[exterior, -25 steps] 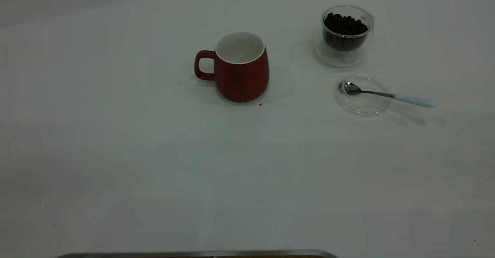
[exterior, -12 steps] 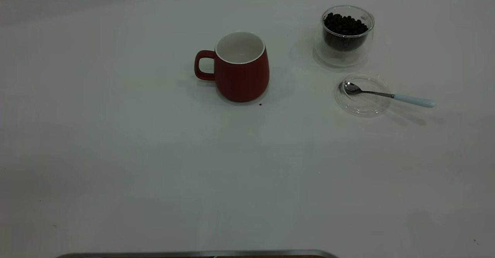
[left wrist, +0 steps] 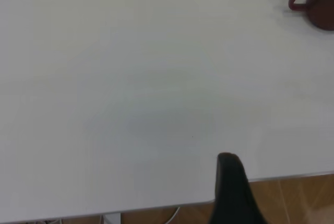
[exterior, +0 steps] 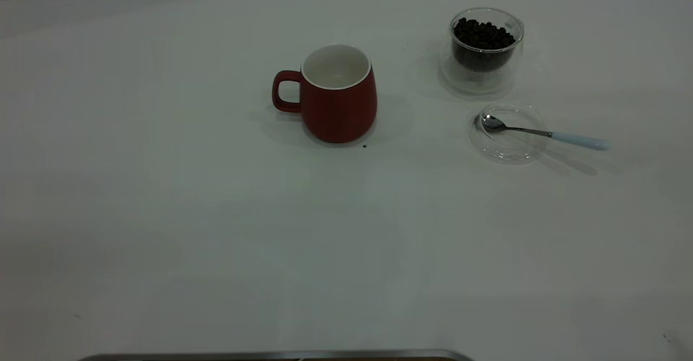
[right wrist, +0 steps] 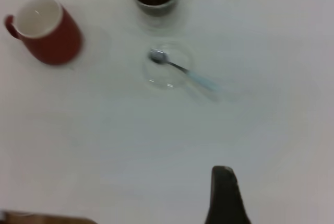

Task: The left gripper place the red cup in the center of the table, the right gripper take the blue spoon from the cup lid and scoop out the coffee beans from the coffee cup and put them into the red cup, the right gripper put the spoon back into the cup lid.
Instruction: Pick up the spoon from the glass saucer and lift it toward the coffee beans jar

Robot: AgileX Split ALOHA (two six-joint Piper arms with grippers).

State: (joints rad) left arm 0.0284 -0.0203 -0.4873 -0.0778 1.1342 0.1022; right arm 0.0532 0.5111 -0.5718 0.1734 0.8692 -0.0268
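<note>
In the exterior view we see no arm. The red cup (exterior: 338,94) stands upright just above the middle of the table (exterior: 216,231), handle toward the frame's left, a dark speck at its base. At upper right the coffee cup (exterior: 485,47) holds the coffee beans (exterior: 482,33). Below it the cup lid (exterior: 508,133) carries the blue spoon (exterior: 541,132), handle overhanging to the right. One dark finger (left wrist: 232,190) of the left gripper shows over the table's edge, one finger (right wrist: 224,195) of the right gripper above bare tabletop; we cannot tell either jaw state.
</note>
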